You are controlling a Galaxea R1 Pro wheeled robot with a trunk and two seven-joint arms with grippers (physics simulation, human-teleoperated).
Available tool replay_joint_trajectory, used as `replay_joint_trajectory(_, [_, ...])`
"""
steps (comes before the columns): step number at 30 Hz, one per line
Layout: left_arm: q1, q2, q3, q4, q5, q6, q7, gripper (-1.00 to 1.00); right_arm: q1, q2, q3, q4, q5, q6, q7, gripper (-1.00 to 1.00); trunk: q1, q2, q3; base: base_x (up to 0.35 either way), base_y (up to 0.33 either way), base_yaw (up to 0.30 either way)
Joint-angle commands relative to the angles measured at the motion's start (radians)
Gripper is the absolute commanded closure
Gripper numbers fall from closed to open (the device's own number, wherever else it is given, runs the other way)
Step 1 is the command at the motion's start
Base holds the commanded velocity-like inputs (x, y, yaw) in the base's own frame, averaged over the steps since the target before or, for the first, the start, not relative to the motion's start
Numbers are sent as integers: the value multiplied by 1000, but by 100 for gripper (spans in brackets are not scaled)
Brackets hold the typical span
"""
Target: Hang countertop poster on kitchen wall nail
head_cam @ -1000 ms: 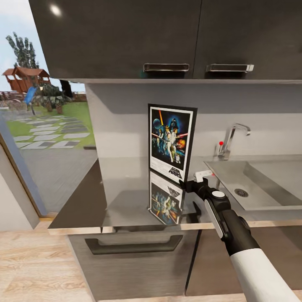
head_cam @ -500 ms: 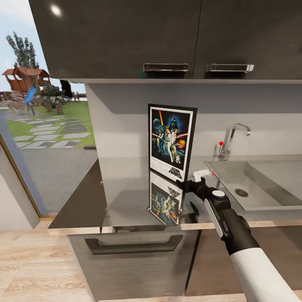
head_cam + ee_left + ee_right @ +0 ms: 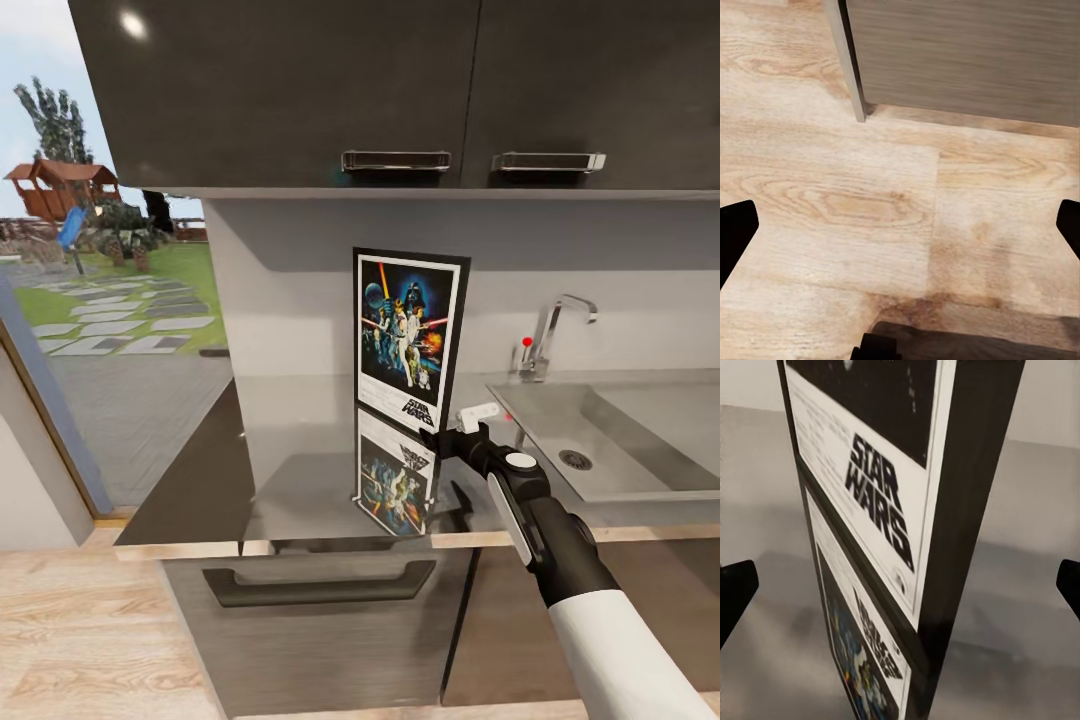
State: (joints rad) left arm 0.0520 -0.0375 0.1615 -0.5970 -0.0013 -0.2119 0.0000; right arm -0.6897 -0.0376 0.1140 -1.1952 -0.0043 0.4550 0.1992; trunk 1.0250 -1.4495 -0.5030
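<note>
Glossy dark upper cabinets (image 3: pixel 300 90) hang over the kitchen countertop (image 3: pixel 290 450) in the head view, with a sink (image 3: pixel 620 440) and faucet (image 3: pixel 550 335) to the right gripper's (image 3: pixel 452 428) right. The poster (image 3: pixel 410 340) stands upright on the steel, its lower right edge just ahead of the gripper, mirrored in the worktop below.

Light wood floor (image 3: pixel 870 210) and a cabinet base (image 3: pixel 967 52) show beyond the left gripper's (image 3: pixel 900 225) fingertips (image 3: pixel 735 232), which sit wide apart.

Grey steel lies behind the poster's (image 3: pixel 907 510) black frame edge and "STAR WARS" logo (image 3: pixel 881 495), between the right gripper's (image 3: pixel 900 585) spread fingertips (image 3: pixel 735 592), neither touching it.
</note>
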Motion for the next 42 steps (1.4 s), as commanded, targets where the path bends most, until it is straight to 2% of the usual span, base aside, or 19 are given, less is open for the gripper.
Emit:
replay_joint_trajectory(1, [0,-1,3,-1,0,-1,0,-100,-1,-1,1,-1,0,5,2,-100,0,-1,-1,46,0,0])
replay_joint_trajectory(33, [0,-1,3,-1,0,-1,0,-100,-1,-1,1,-1,0,5,3,-100,0,-1,-1,45,0,0])
replay_joint_trajectory(34, [0,-1,3,-1,0,-1,0,-100,-1,-1,1,-1,-1,5,3,100,0,-1,-1,4,0,0])
replay_joint_trajectory(42, [0,-1,3,-1,0,-1,0,-100,-1,-1,0,1,-2,5,3,100,0,-1,-1,1,0,0])
